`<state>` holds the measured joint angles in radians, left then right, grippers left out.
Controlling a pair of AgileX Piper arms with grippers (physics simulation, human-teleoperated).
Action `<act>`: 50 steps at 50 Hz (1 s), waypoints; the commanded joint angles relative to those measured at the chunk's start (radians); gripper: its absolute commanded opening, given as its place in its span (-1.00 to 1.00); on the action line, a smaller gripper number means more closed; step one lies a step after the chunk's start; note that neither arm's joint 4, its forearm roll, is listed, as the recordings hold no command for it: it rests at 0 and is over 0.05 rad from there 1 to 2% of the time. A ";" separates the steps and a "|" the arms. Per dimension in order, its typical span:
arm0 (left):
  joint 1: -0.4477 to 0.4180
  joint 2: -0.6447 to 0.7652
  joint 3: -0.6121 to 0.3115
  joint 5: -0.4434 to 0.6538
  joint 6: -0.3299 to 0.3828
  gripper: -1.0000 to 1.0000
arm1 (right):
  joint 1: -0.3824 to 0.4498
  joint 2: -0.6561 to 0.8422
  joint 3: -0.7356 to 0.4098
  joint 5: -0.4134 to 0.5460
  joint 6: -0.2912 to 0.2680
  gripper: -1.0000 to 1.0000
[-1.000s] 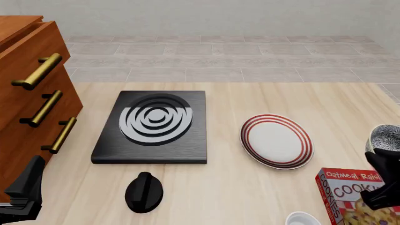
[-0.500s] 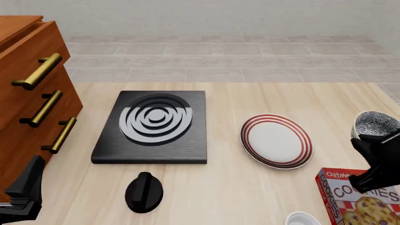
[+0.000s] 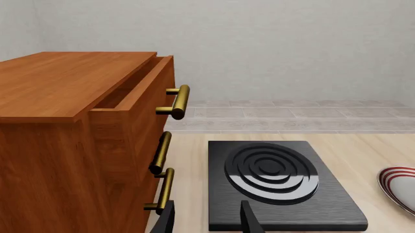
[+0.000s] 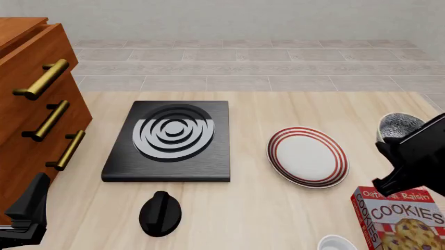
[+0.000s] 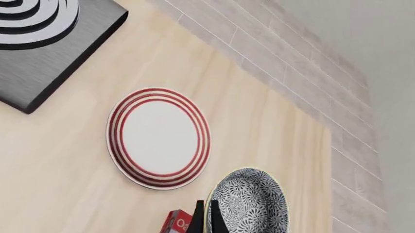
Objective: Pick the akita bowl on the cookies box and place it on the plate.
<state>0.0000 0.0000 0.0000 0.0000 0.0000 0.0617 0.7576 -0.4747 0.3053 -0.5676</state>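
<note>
The right gripper (image 5: 206, 219) pinched the rim of the bowl (image 5: 248, 203) and held it in the air, off the box (image 4: 402, 217). The plate (image 4: 307, 156) lay to its left, apart from the bowl. Lifting looked done; carrying over and setting down were left. The left gripper (image 3: 206, 218) hung open, empty.

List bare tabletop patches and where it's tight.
Bare wood: between the black slab and the plate; the strip behind both, up to the tiled floor; in front of the plate, left of the cookies box. Tight: the near-right corner, with box, white bowl and right gripper holding the akita bowl.
</note>
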 commanded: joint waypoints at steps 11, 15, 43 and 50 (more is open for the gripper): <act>0.000 0.000 0.000 0.000 0.000 1.00 | 0.023 0.105 -0.026 -0.078 -0.031 -1.00; 0.000 0.000 0.000 0.000 0.000 1.00 | 0.028 0.127 -0.027 -0.095 -0.034 -1.00; 0.000 0.000 0.000 0.000 0.000 1.00 | 0.110 0.281 -0.066 -0.186 0.015 -1.00; 0.000 0.000 0.000 0.000 0.000 1.00 | 0.143 0.344 -0.083 -0.223 0.050 -1.00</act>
<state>0.0000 0.0000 0.0000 0.0000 0.0000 0.1666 1.0289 -0.5375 0.1321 -0.5515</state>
